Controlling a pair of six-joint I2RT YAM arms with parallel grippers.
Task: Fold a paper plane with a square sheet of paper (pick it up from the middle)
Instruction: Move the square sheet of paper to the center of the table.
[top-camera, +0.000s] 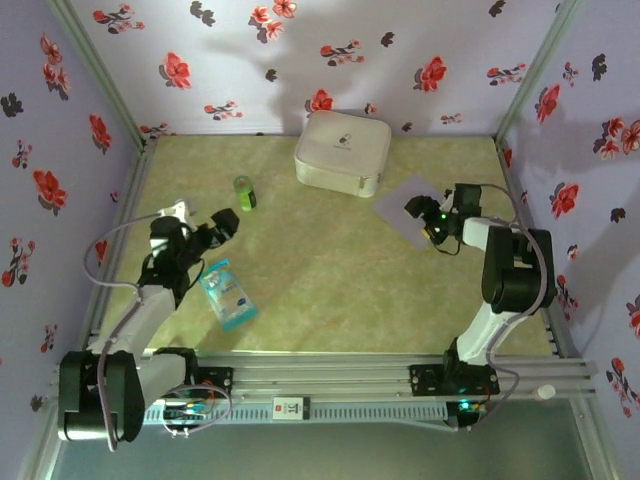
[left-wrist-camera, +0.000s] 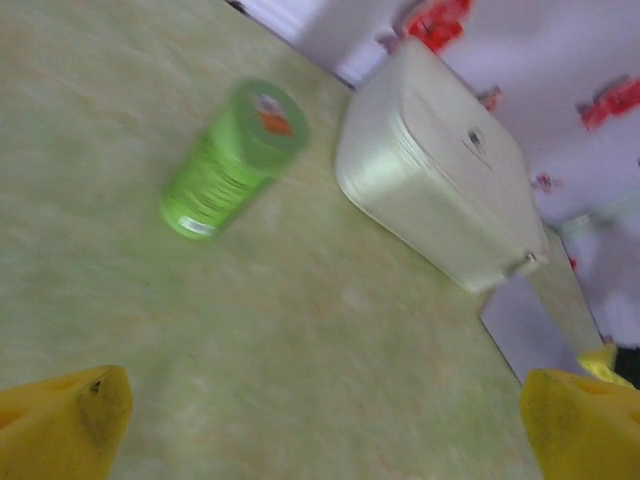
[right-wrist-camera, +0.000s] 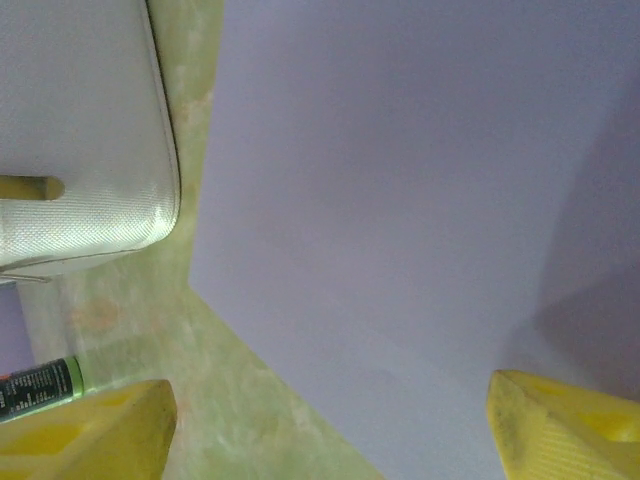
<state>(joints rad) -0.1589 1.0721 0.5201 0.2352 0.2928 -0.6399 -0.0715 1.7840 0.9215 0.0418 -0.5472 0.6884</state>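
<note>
Left pincer (left-wrist-camera: 325, 420) apart | right pincer (right-wrist-camera: 328, 428) apart above one lavender sheet (right-wrist-camera: 400, 180) | one case (top-camera: 342, 150), one bottle (top-camera: 244, 192), one packet (top-camera: 227, 293)

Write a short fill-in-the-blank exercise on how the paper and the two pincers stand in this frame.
1. The square sheet of paper lies flat and ____, just right of the white case.
2. The right pincer, poised over the sheet, is ____ and holds nothing.
3. The left pincer points toward a small bottle whose colour is ____.

Missing words: unfolded; open; green.
</note>
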